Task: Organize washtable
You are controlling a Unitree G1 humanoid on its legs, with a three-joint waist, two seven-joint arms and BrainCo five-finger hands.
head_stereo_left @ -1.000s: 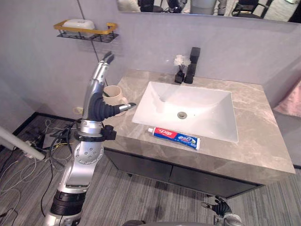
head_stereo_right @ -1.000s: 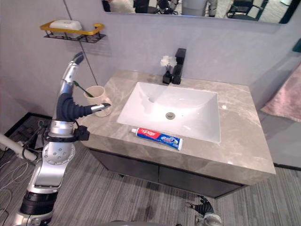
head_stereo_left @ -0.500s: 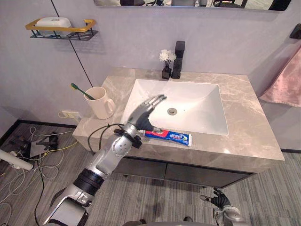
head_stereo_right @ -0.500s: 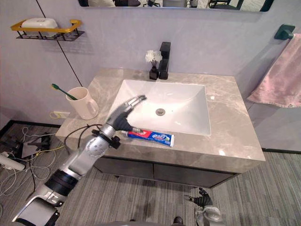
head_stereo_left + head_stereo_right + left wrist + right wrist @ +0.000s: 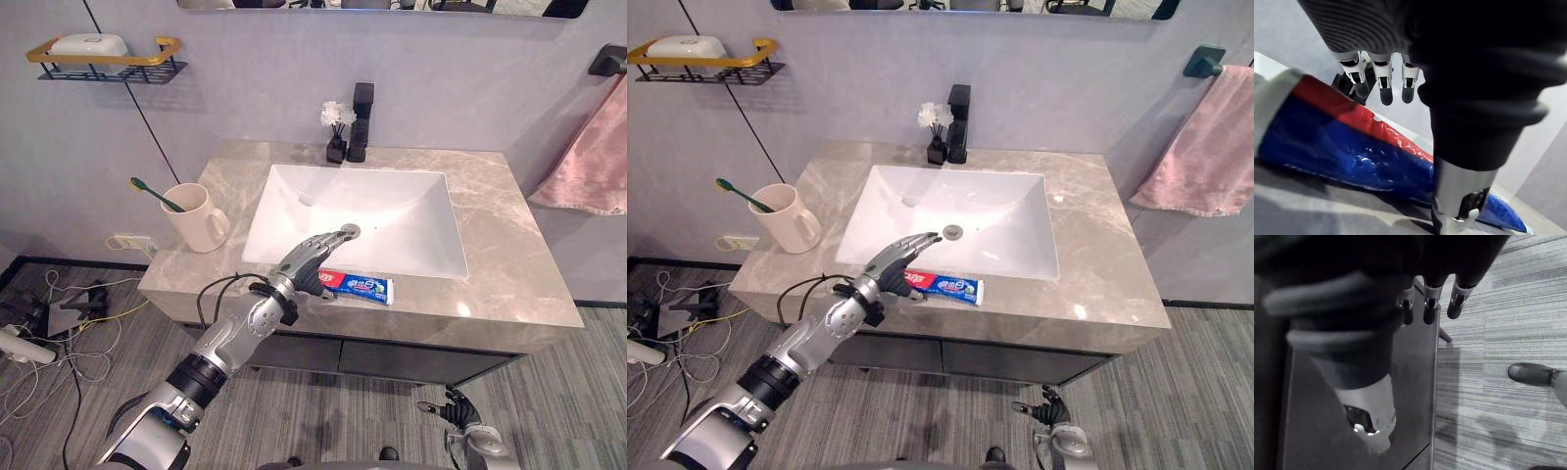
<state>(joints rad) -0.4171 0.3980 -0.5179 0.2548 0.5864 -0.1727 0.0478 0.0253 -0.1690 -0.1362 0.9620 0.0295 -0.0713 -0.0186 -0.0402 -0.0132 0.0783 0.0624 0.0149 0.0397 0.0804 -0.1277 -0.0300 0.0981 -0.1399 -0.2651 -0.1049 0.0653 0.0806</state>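
The left hand (image 5: 306,262) is open, fingers straight and holding nothing. The toothpaste tube (image 5: 364,286) lies on the counter (image 5: 509,294) under the palm and thumb. A good grasp probably means lowering the palm, wrapping the fingers across the tube with the thumb opposite, and squeezing lightly so the tube neither slips nor pivots. The right hand (image 5: 457,412) hangs low, fingers relaxed.

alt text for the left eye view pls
The robot's open left hand reaches over the left end of a toothpaste tube lying on the stone counter in front of a white sink. A mug with a toothbrush stands left of the sink. The right hand hangs low near the floor.
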